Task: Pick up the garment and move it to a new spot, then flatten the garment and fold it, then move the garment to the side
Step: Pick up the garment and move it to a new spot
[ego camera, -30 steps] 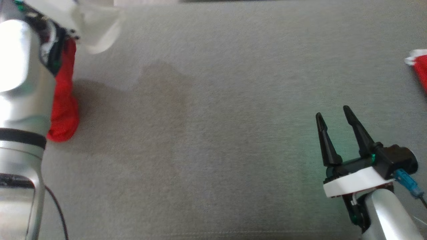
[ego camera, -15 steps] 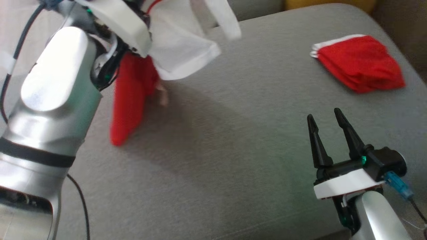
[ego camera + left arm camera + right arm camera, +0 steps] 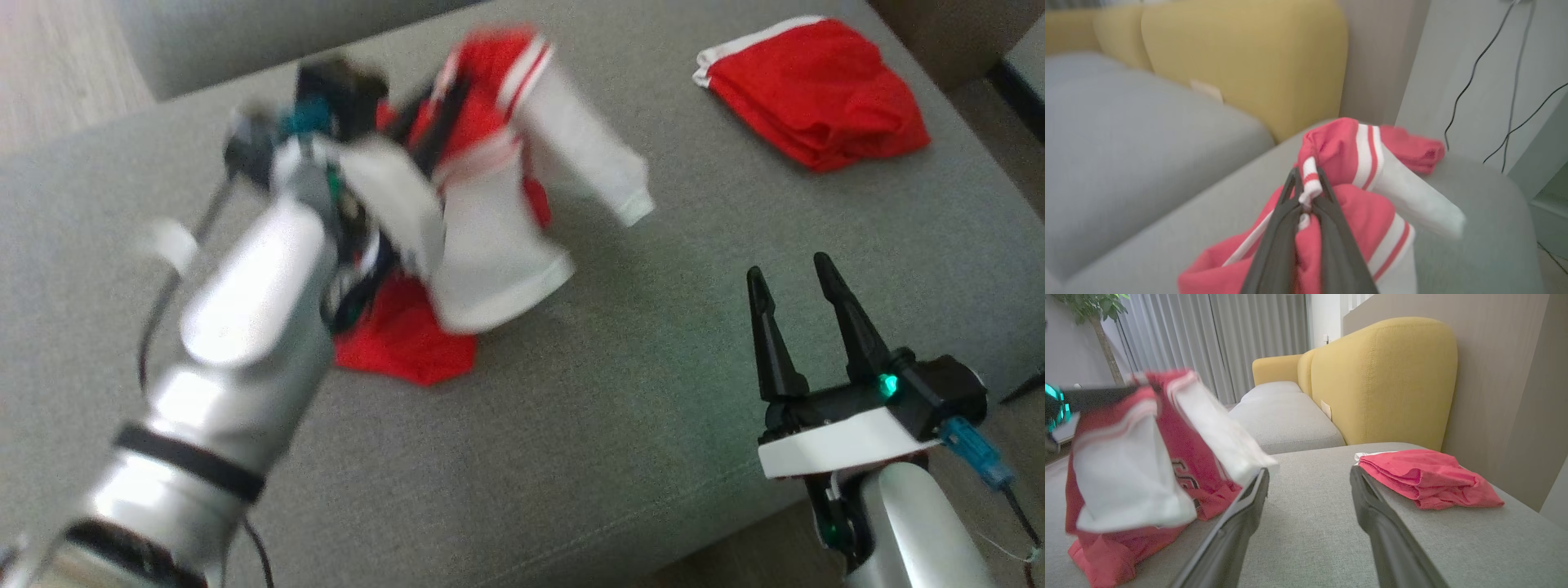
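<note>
Shifted nearer the wide, empty right gripper (image 3: 788, 268) fingers, a red-and-white fabric jersey (image 3: 1343, 159) is pinched between the closed left gripper (image 3: 1307, 179) fingers.

You've got the red-and-white fabric jersey with striped sleeves (image 3: 490, 245) over the left-centre of the grey upholstered seat cushion (image 3: 620, 408). It hangs from the left gripper (image 3: 1306, 179), a bunched fold pinched between the fingers, and its lower hem touches the cushion. The folded red cloth pile (image 3: 816, 98) lies on the cushion's far right corner, well apart from the jersey. The right gripper (image 3: 786, 267) is over the near right edge. Behind the far edge is a second grey fabric seat pad (image 3: 1286, 420), with the rounded yellow upholstered backrest (image 3: 1384, 379) beside it, behind the folded pile.
</note>
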You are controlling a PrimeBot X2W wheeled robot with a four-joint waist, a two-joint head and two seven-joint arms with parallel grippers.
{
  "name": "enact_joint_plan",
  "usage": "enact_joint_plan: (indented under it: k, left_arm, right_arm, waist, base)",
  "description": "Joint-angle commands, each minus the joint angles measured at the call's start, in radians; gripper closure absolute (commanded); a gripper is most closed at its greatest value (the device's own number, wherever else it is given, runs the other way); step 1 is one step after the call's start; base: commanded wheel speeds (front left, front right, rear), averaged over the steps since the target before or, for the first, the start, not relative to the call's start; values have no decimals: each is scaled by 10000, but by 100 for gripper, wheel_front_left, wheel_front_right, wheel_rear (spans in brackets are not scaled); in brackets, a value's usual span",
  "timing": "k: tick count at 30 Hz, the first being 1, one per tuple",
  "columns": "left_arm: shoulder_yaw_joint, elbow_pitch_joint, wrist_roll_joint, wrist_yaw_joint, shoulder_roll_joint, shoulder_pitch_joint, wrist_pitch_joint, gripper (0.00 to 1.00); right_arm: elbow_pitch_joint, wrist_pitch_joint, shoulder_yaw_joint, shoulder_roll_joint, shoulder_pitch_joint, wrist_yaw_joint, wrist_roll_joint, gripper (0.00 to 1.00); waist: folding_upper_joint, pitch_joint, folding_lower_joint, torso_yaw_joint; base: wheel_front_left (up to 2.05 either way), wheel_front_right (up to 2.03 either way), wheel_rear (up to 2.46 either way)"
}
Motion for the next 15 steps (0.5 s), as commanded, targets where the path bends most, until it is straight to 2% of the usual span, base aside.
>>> enact_joint_plan:
  k: [1, 6, 7, 8, 9, 12, 15]
  left_arm:
    - [259, -46, -54, 61, 178, -211, -105, 100]
    - [52, 1661, -62, 216, -153, 755, -925, 100]
    - [86, 1948, -101, 262, -241, 868, -1121, 84]
    - [97, 2176, -89, 322, -323, 943, -1302, 53]
    - [71, 2328, -33, 363, -402, 1003, -1458, 0]
    - [140, 2327, 235, 745, -577, 1209, -1747, 0]
    - [609, 1241, 589, 1326, -672, 1806, -1778, 0]
  right_arm:
    - [-368, -24, 139, 28, -340, -9, 52, 0]
    - [-386, -24, 172, 88, -481, -9, -7, 0]
    - [-378, -24, 172, 94, -502, -9, -26, 0]
    - [-363, -24, 179, 98, -512, -9, -47, 0]
    - [-344, -24, 173, 100, -506, -9, -75, 0]
    - [-221, -24, 211, 81, -377, -9, -139, 0]
    - [2, -24, 362, 7, -64, -9, -198, 0]
  waist:
    - [0, 325, 0, 34]
    - [0, 725, 0, 201]
    - [0, 732, 0, 264]
    - [0, 709, 0, 334]
    - [0, 648, 0, 421]
    - [0, 236, 0, 766]
    - [0, -423, 0, 1234]
  base:
    - [0, 0, 0]
    - [0, 0, 0]
    - [0, 0, 0]
    - [0, 0, 0]
    - [0, 0, 0]
    - [0, 0, 0]
    - [0, 0, 0]
